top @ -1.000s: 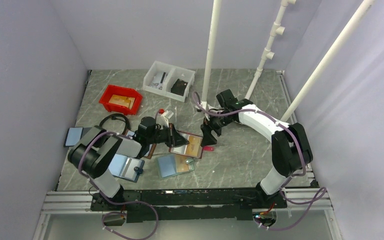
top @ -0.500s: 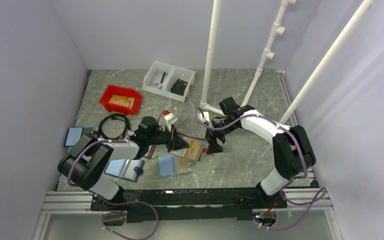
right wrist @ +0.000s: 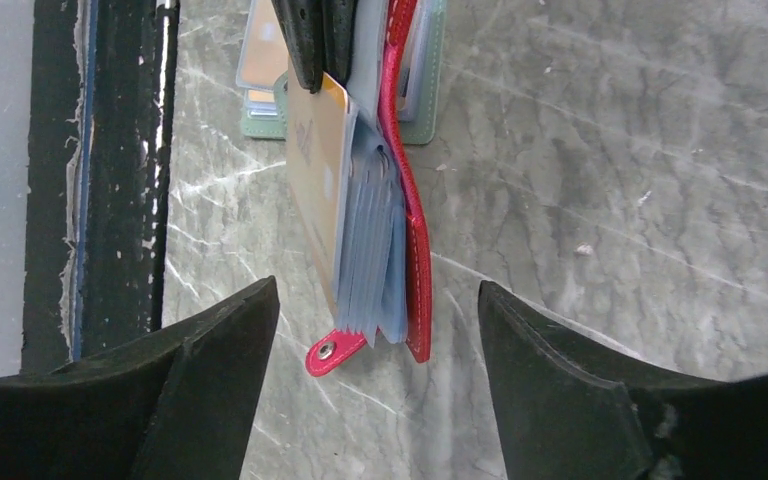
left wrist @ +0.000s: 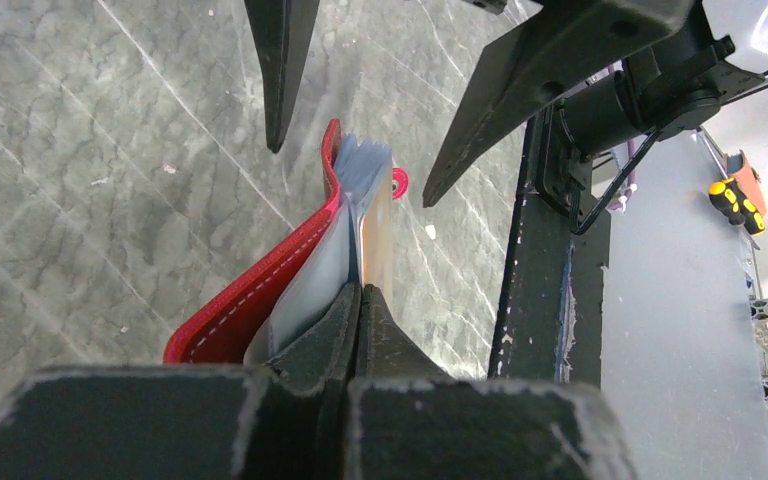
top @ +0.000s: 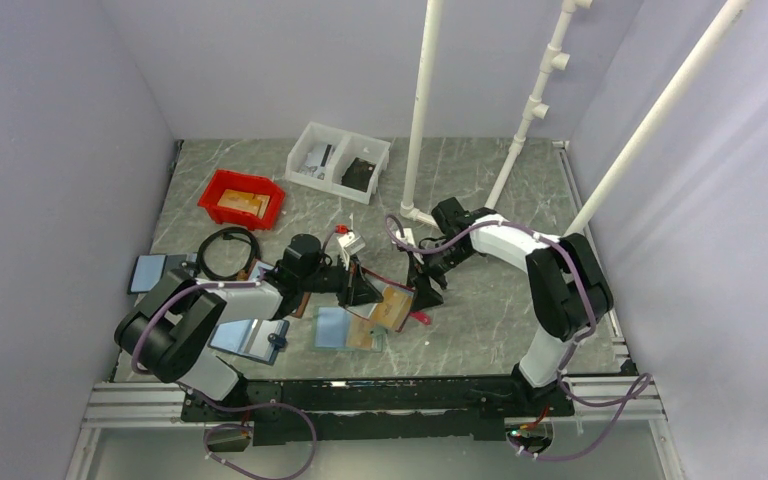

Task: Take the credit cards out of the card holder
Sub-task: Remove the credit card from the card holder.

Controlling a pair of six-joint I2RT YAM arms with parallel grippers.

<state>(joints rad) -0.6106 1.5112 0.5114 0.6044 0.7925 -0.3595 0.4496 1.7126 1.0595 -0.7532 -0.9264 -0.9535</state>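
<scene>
The red card holder [top: 392, 308] stands on edge, held up off the table. My left gripper [top: 360, 290] is shut on its inner leaves, next to a tan-orange card [left wrist: 378, 230] and pale blue-grey sleeves [left wrist: 360, 165]; the red cover [left wrist: 260, 300] hangs to the left. My right gripper [top: 428, 293] is open at the holder's far end, one finger on each side, not touching. In the right wrist view the gripper [right wrist: 378, 290] straddles the holder [right wrist: 417, 250], the tan card [right wrist: 315, 170] and the pink tab [right wrist: 335, 348].
A light teal holder with an orange card [top: 345, 330] lies under the red holder. A blue-grey holder with grey inside [top: 250, 338] lies at front left. A red bin [top: 241, 198], white bin [top: 338, 160], black cable [top: 225, 250] and white pipes [top: 420, 110] stand behind.
The left gripper has taken the holder, which lay open, and tipped it up on edge. The right gripper has come down to straddle its far end.
</scene>
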